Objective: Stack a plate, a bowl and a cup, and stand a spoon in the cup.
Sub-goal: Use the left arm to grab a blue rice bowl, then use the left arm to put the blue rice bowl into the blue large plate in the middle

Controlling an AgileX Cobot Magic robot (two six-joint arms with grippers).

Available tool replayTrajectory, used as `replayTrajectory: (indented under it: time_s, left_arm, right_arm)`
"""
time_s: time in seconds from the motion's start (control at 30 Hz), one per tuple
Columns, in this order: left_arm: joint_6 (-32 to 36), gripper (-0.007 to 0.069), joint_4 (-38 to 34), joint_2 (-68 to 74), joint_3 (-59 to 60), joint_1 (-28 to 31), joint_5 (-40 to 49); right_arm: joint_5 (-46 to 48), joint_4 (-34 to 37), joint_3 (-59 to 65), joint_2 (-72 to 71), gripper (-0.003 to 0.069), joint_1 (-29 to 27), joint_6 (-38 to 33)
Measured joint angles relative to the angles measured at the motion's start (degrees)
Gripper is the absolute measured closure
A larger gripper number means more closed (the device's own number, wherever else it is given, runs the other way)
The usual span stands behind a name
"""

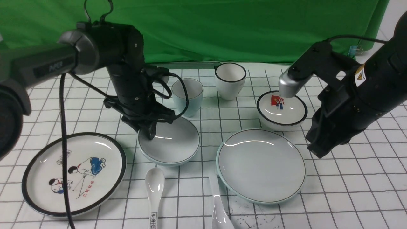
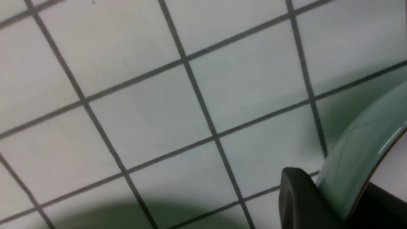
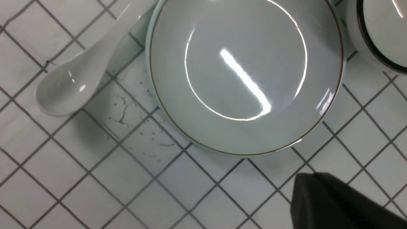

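The pale blue-green bowl sits left of centre. My left gripper is closing on its near-left rim; in the left wrist view the rim runs between the two black fingers. The plain plate lies to the right of the bowl, and it fills the right wrist view. Behind the bowl stands the cup. The plain white spoon lies at the plate's front left, also seen from the right wrist. My right gripper hovers shut and holds nothing, just off the plate's right edge.
A black-rimmed plate with cartoon children lies front left. A white spoon with characters on its handle lies in front of the bowl. A black-rimmed cup and a black-rimmed bowl with a red picture stand at the back right.
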Motion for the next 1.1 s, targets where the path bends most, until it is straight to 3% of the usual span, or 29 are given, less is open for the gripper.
replayTrajectory:
  time_s: [0.13, 0.3, 0.57, 0.7, 1.1]
  left_arm:
    - [0.6, 0.0627, 0.9, -2.9, -0.1, -0.2, -0.2]
    - [2.1, 0.0628, 0.8, -10.7, -0.1, -2.1, -0.6]
    - [7.8, 0.0628, -14.3, -12.3, -0.2, -10.5, -5.1]
    - [8.6, 0.0628, -20.7, -7.7, -0.2, -14.3, -12.8]
    - [8.1, 0.0628, -24.4, 2.9, -0.1, -14.8, -18.1]
  right_arm:
    - [0.6, -0.3, 0.0, -0.2, 0.0629, 0.0, 0.0]
    - [2.1, -5.9, 0.0, -4.6, 0.0623, 0.0, 4.2]
    - [2.8, -11.0, 0.0, -18.0, 0.062, 0.0, 12.1]
    - [4.7, -11.1, 0.0, -25.3, 0.0617, 0.0, 13.6]
    - [10.3, -11.1, 0.6, -28.7, 0.0614, 0.0, 13.7]
